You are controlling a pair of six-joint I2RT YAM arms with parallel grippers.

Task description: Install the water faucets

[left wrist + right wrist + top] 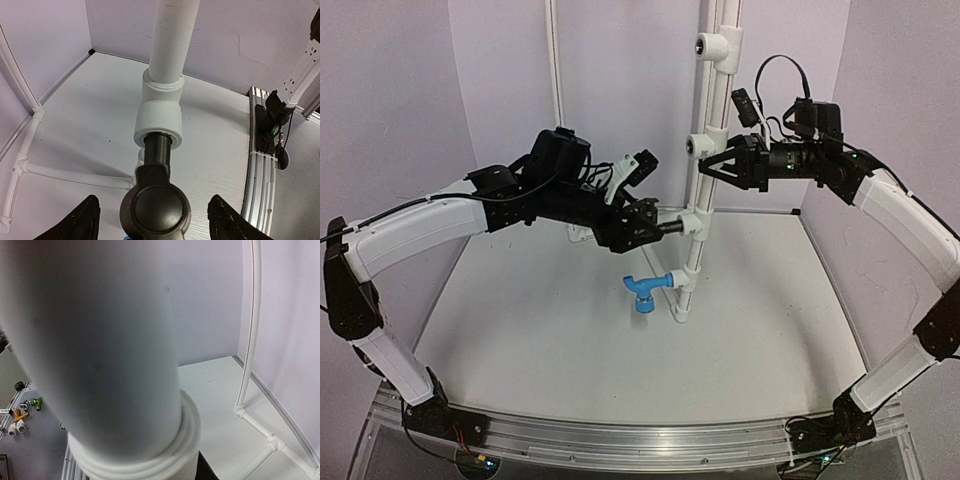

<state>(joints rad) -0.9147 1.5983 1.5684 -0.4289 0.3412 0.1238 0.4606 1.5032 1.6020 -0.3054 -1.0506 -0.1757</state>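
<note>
Black faucet (159, 150) is sitting in the tee (159, 117) socket, its long axis pointing straight ahead of the left end effector (152, 222), which is standing open around it, untouched. Right end effector (720, 165) is gripping the pipe (705, 110) above. Only the top view is showing the blue faucet (645, 290), seated lower.
</note>
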